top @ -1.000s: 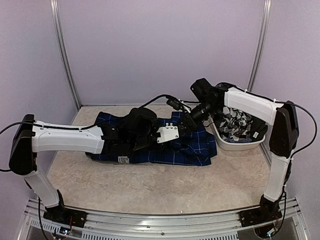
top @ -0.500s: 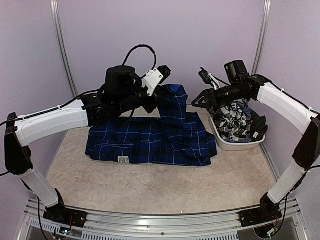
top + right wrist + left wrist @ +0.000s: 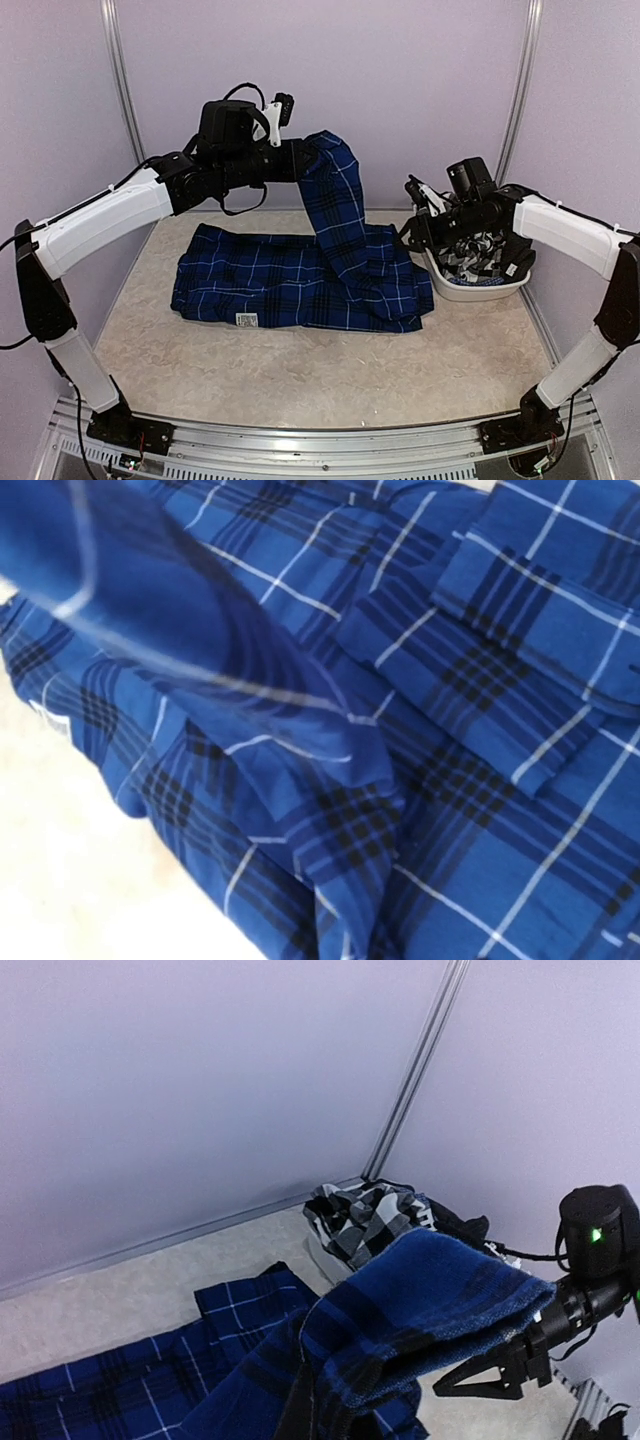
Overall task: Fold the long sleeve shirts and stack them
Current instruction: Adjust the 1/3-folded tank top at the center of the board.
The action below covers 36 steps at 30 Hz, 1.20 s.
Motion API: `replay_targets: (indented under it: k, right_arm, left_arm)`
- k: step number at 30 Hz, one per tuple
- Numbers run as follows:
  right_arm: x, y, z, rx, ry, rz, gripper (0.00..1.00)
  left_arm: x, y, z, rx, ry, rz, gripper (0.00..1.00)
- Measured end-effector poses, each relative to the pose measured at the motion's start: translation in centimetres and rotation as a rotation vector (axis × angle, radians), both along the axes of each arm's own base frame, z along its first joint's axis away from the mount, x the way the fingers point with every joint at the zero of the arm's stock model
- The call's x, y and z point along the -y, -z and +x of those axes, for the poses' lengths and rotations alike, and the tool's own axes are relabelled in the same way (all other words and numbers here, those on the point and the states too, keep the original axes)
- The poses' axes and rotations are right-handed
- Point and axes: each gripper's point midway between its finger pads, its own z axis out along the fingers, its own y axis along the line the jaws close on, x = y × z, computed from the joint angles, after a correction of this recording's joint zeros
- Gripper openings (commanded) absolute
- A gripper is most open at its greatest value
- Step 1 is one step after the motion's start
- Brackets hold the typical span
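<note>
L tool point(image 3: 303, 160) is sitting high over the back of the desk point(image 3: 300, 375). Its jaws are closed tight, pinching the end of a sleeve point(image 3: 335, 200) of the blue shirt point(image 3: 270, 285). The sleeve is hanging from the tool in a steep slant, down & to the R, joining the rest of the blue shirt. That shirt is lying spread flat on the desk, approx. mid-back. In the L wrist view the sleeve is draping over the tool & hiding the fingers.

R tool point(image 3: 408, 215) is hovering by the R edge of the blue shirt, btw it & the basket point(image 3: 470, 293). Its jaws are standing partly apart w/ nothing btw them. R wrist view is showing mostly blue plaid & some bare desk at the L, w/ the tool's own fingers out of view.

B&w shirt point(image 3: 478, 250) is lying bunched in the basket, at the desk's R side toward the back.
</note>
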Motion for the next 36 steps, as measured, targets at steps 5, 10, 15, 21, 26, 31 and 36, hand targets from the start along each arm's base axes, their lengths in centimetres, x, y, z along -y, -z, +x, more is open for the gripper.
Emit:
replay_targets:
  k: [5, 10, 15, 21, 26, 31, 36]
  right_arm:
    - [-1.1, 0.1, -1.8, 0.049, -0.042, 0.041, 0.62]
    - [-4.2, -1.8, -3.9, 0.160, -0.116, 0.094, 0.65]
    - [-6.9, -3.9, -4.9, 0.254, -0.162, 0.136, 0.68]
    - [-7.9, -4.9, -4.9, 0.315, -0.153, 0.144, 0.71]
    - [-7.3, -4.8, -3.9, 0.337, -0.094, 0.108, 0.72]
    - [-6.4, -4.4, -3.0, 0.351, -0.038, 0.067, 0.72]
    - [-5.4, -1.8, -2.9, 0.325, -0.002, 0.007, 0.74]
  left_arm:
    - [0.6, 1.6, -0.5, -0.183, 0.049, -0.145, 0.00]
    - [2.0, 5.2, -2.2, -0.385, 0.126, -0.277, 0.00]
    - [3.1, 6.7, -3.7, -0.529, 0.193, -0.408, 0.00]
    - [2.8, 3.8, -4.5, -0.581, 0.256, -0.582, 0.00]
    - [1.1, 0.9, -5.2, -0.585, 0.285, -0.728, 0.01]
    - [-1.3, 0.0, -5.7, -0.598, 0.275, -0.842, 0.01]
    - [-2.4, -0.4, -5.4, -0.610, 0.262, -0.905, 0.02]
